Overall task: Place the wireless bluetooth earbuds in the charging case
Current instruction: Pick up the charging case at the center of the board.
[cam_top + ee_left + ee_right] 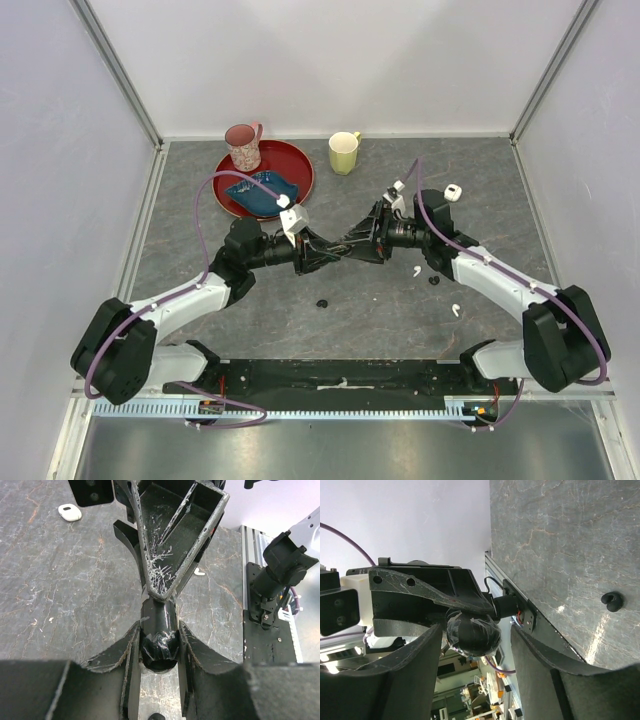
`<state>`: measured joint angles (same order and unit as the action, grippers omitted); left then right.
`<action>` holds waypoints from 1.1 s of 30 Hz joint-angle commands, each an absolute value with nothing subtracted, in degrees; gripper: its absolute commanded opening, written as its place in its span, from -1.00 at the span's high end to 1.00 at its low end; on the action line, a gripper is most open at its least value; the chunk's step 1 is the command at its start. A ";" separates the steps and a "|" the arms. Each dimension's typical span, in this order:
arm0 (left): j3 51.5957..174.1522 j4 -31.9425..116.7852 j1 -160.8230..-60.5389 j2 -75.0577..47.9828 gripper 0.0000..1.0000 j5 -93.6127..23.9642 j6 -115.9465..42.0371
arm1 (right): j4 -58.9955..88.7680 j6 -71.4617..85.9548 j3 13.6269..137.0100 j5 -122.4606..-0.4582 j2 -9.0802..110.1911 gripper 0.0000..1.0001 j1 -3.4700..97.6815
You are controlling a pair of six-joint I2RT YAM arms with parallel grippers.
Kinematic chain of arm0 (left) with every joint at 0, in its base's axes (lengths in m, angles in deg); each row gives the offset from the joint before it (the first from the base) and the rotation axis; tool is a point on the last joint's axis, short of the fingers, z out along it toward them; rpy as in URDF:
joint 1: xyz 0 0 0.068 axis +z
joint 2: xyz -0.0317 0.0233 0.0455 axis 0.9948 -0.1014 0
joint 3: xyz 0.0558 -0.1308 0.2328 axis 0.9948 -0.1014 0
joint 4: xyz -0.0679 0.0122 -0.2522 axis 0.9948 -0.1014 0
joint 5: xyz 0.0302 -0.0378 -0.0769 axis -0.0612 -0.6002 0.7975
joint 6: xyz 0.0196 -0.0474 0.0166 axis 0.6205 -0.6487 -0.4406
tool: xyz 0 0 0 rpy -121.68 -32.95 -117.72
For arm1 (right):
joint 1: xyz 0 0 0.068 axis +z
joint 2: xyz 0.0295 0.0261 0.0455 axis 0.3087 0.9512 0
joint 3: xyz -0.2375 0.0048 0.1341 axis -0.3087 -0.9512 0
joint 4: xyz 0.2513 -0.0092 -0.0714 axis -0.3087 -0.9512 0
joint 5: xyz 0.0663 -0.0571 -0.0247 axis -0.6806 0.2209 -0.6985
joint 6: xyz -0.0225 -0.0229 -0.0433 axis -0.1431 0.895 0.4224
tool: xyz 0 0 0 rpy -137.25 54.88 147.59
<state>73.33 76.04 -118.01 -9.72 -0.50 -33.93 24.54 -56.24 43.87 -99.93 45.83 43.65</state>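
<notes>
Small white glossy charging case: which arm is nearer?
Right. The right arm passes just beside the small white charging case, on its near side; the left arm is far off to its left.

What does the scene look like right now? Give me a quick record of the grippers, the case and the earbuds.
left gripper: shut on the black charging case
right gripper: open, one finger on each side of that case, gaps visible
charging case: held up in the left gripper
first earbud: loose on the table beside the right forearm
second earbud: loose, nearer the left base
task progress: neither earbud is in the case
</notes>
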 commanded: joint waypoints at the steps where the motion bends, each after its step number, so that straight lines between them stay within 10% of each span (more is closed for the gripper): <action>1: 75.77 76.70 -117.84 -9.94 0.95 -0.46 -30.30 | 29.10 -58.71 43.02 -102.16 46.90 -0.30 43.99; 16: 76.30 76.18 -117.84 -11.61 0.95 -0.63 -29.51 | 41.14 -67.85 38.71 -103.91 49.19 -0.03 44.35; 21: 76.39 76.18 -117.84 -11.87 0.95 -0.90 -29.68 | 42.20 -68.82 38.80 -104.09 49.10 0.49 44.43; 28: 76.13 78.71 -117.84 -11.96 0.11 -2.56 -33.10 | 43.08 -69.35 37.57 -101.64 47.70 0.79 44.52; 33: 71.22 88.55 -117.84 -10.82 -0.08 -4.32 -36.96 | 49.03 -73.20 35.46 -100.23 46.82 0.82 44.52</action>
